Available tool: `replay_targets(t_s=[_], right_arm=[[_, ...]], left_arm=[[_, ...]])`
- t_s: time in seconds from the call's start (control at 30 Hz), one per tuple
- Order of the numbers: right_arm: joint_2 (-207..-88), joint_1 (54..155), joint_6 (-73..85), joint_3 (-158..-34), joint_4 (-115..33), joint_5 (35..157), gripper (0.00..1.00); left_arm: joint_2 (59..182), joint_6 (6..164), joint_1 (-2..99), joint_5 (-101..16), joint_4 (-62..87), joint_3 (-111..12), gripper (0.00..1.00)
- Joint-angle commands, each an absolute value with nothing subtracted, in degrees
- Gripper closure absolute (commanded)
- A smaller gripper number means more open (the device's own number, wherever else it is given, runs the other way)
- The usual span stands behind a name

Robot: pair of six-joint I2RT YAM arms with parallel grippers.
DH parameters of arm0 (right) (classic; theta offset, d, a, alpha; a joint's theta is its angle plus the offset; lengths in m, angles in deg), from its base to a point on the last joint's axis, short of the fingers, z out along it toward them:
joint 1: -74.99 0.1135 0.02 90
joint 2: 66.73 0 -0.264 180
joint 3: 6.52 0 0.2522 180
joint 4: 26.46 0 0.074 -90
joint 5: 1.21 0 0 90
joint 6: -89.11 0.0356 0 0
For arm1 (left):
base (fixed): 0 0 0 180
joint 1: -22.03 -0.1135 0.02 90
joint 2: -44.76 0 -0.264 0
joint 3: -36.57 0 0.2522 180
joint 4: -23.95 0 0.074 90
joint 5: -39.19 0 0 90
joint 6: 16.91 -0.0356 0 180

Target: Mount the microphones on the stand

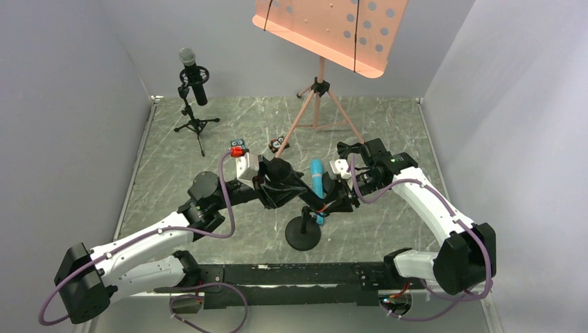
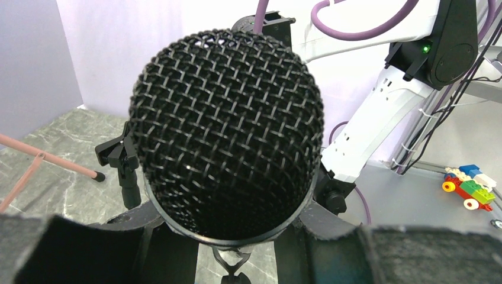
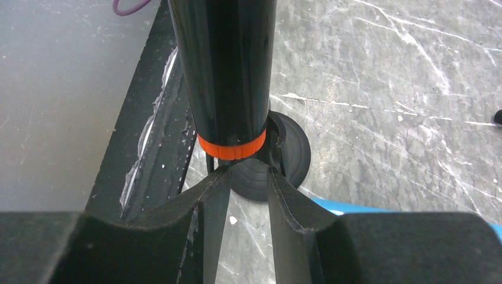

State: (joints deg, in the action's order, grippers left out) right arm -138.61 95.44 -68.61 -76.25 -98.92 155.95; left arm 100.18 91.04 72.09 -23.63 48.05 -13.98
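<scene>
Top external view: marble table (image 1: 388,139) is carrying, at the back, a pink music stand (image 1: 326,28) and a small tripod stand (image 1: 196,125) gripping a silver-headed microphone (image 1: 194,76) upright. Left gripper (image 1: 272,184) is pinching the black microphone (image 2: 228,130) below its mesh head, holding it slanted above the round-base stand (image 1: 303,234), while right gripper (image 3: 244,177) is hovering at its orange ring (image 3: 231,148), jaws slightly parted, clasping nothing. Turquoise microphone (image 1: 317,177) is lying flat on the table just beside them.

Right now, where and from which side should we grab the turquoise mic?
Likely the exposed far half of the turquoise microphone, from straight above, jaws across its width: it lies flat on the table, running near-to-far, and its near part is covered by the orange-ringed black microphone.
</scene>
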Motion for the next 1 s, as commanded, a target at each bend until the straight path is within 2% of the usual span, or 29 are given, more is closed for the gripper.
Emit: replay_targets(t_s=[0.0,0.47,0.97], right_arm=[[-137.35,95.72,-69.40,-75.65,-97.55,157.69,0.59],[-137.80,95.73,-70.27,-75.74,-98.38,157.76,0.56],[-137.56,95.73,-70.20,-75.48,-98.31,157.36,0.51]], left_arm=[[100.21,91.45,72.39,-23.61,52.74,-13.35,1.00],[99.81,89.11,72.41,-26.60,50.00,-12.10,1.00],[103.16,86.12,72.39,-22.65,41.34,-16.18,1.00]])
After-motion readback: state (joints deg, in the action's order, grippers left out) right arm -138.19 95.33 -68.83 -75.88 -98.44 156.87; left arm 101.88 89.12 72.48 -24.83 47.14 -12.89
